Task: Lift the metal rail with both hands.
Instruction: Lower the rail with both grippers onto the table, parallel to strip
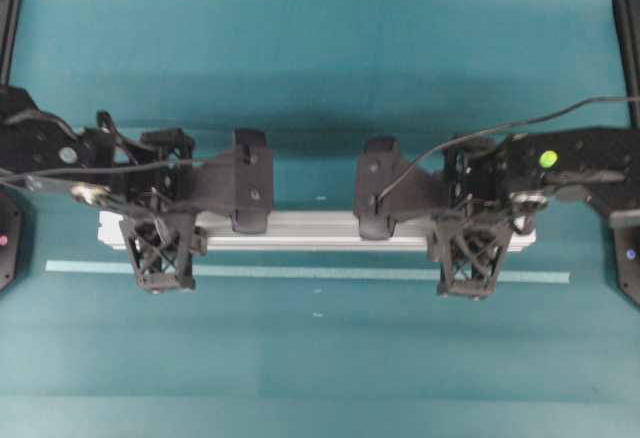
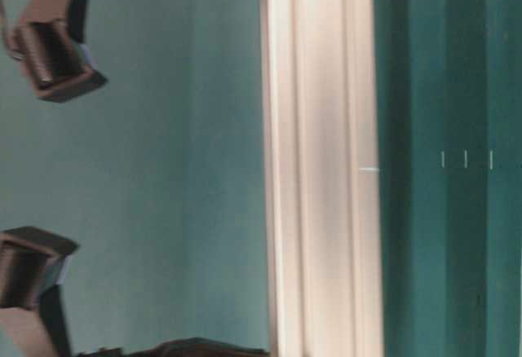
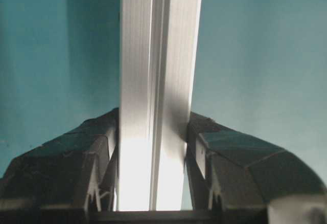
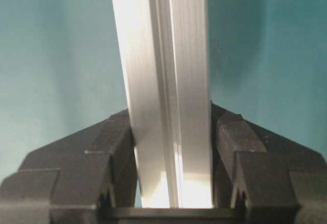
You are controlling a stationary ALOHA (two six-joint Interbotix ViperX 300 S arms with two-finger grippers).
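From overhead, the metal rail (image 1: 310, 229) lies lengthwise across the middle of the table (image 1: 320, 358), parallel to its near edge, with the left gripper (image 1: 160, 233) clamped near its left end and the right gripper (image 1: 475, 233) near its right end. Each wrist view shows the rail running straight away between the fingers (image 3: 196, 142), which press both its sides (image 4: 120, 132). The two holds look evenly spaced, so a level lift should depend on both arms rising together.
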